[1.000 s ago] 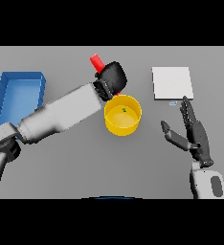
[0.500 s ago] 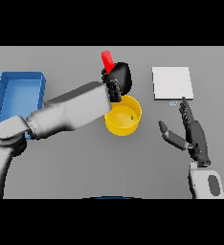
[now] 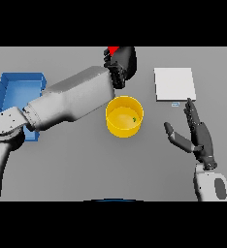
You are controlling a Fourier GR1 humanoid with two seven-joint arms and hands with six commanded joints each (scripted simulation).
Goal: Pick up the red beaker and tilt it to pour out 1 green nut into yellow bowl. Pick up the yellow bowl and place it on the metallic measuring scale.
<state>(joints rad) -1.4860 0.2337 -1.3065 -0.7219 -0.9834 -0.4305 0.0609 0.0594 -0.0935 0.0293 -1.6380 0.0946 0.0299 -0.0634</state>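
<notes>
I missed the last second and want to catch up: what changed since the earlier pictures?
The left hand, shut on the red beaker, carried it away from above the yellow bowl toward the table's far edge. The green nut stayed in the bowl; bowl, scale, blue tray and open right hand stayed put.

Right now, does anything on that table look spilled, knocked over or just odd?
Nothing stands out. The green nut lies inside the upright yellow bowl, not on the table, and the left hand holds the red beaker beyond the bowl.
</notes>
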